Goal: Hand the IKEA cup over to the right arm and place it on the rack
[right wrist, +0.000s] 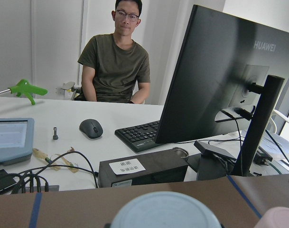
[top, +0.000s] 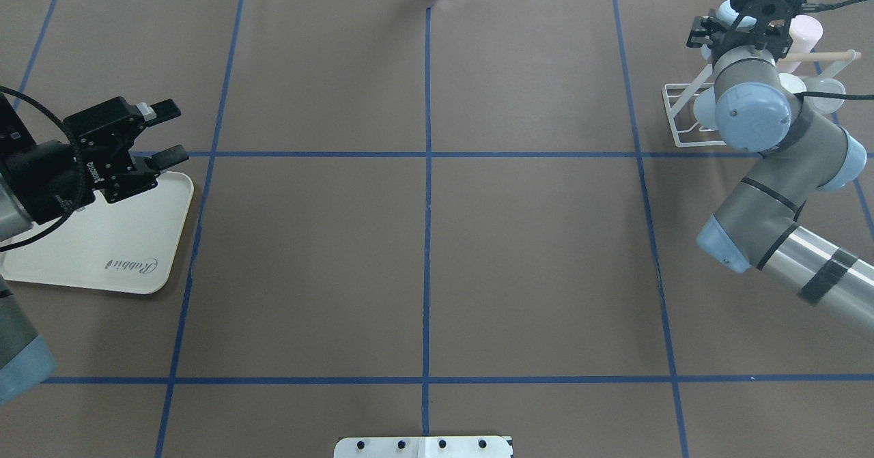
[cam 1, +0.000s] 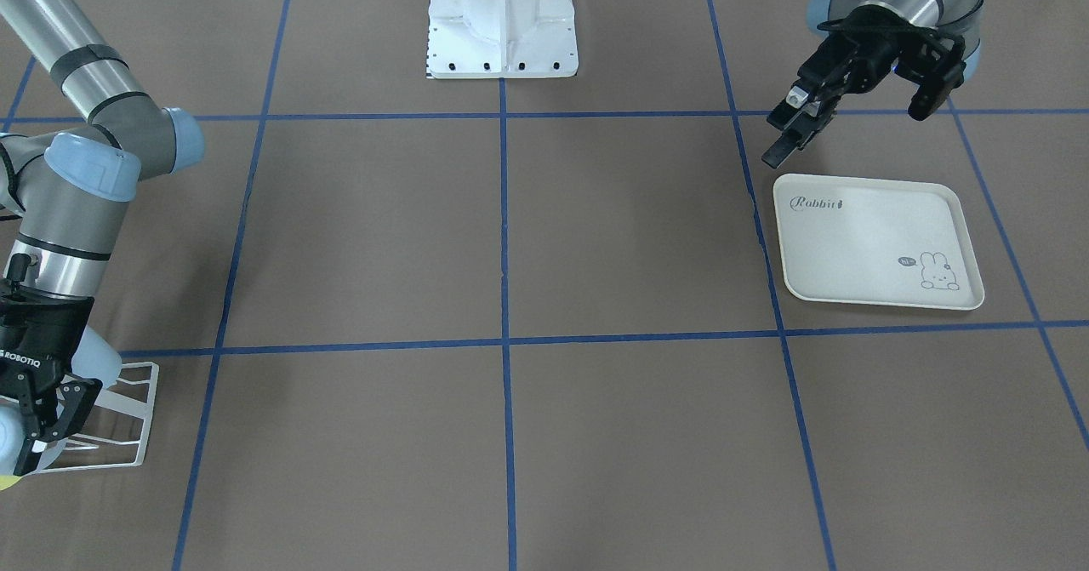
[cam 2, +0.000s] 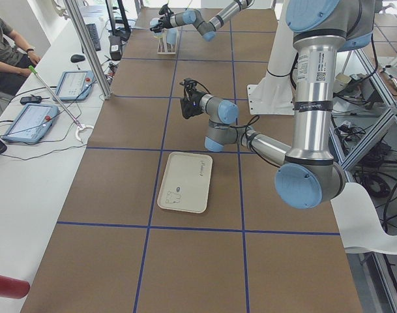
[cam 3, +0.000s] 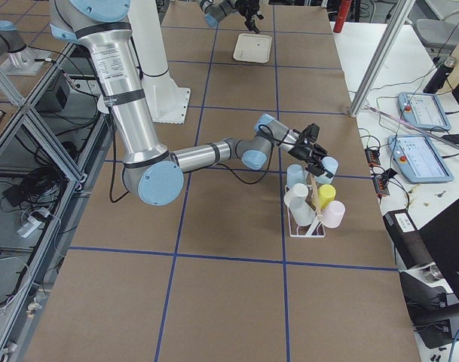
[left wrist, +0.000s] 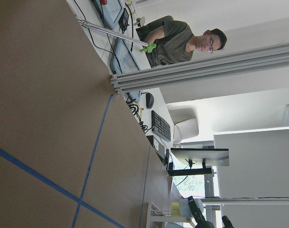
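Observation:
The IKEA cup (right wrist: 165, 211) is pale blue and fills the bottom centre of the right wrist view. My right gripper (top: 744, 18) reaches over the far side of the white wire rack (top: 676, 113), its jaws wide around the cup (cam 3: 328, 164), which sits level with the rack's upper prongs. The rack holds other cups: pink (cam 3: 333, 215), yellow (cam 3: 327, 194), white (cam 3: 297, 197) and another light blue one (cam 3: 295, 175). A wooden dowel (top: 829, 55) sticks out of its top. My left gripper (top: 176, 130) hangs open and empty over the far corner of the cream rabbit tray (top: 102, 253).
The robot's white base (cam 1: 502, 26) stands at the table's near edge, mid-width. Blue tape lines grid the brown tabletop. A person (right wrist: 116, 66) sits at a desk behind the rack, with a monitor (right wrist: 220, 76), keyboard and cables on it.

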Tool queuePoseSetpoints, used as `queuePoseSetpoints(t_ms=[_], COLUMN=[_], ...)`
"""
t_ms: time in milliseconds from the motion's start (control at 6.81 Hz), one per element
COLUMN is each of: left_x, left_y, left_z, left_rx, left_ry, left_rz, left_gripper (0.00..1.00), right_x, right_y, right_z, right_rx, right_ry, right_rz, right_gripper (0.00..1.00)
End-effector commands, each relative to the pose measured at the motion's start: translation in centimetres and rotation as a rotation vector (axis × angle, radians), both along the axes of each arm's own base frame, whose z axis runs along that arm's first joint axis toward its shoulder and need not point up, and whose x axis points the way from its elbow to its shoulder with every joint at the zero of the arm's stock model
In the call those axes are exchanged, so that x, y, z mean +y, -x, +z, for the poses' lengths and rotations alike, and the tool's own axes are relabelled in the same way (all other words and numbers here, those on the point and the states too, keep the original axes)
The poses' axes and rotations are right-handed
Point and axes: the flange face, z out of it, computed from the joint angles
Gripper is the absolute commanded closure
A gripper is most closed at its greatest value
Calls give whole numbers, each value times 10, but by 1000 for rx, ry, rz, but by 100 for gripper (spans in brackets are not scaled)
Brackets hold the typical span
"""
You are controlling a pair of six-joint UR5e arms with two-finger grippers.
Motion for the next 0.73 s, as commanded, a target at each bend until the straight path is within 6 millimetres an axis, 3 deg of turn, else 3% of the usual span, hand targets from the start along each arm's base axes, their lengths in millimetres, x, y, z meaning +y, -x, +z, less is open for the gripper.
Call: queuePoseSetpoints(t_ms=[0, 147, 441, 587], left_x=[0, 0, 0, -4], left_y=[0, 0, -1, 6], left_z=[-2, -2, -7, -7], left_rx=[4, 2, -8, -23], left_ry=[-3, -4, 3, 0], left_rz=[0, 0, 4, 14], left_gripper=[0, 0, 0, 0], right_x=[8, 13, 14, 10], right_y=[-7, -8, -6, -16], right_z=[12, 16, 2, -11], right_rx=[-21, -42, -78, -120], right_ry=[-17, -21, -26, -22], right_rz=[-7, -25, -56, -89], right_gripper=[0, 0, 0, 0])
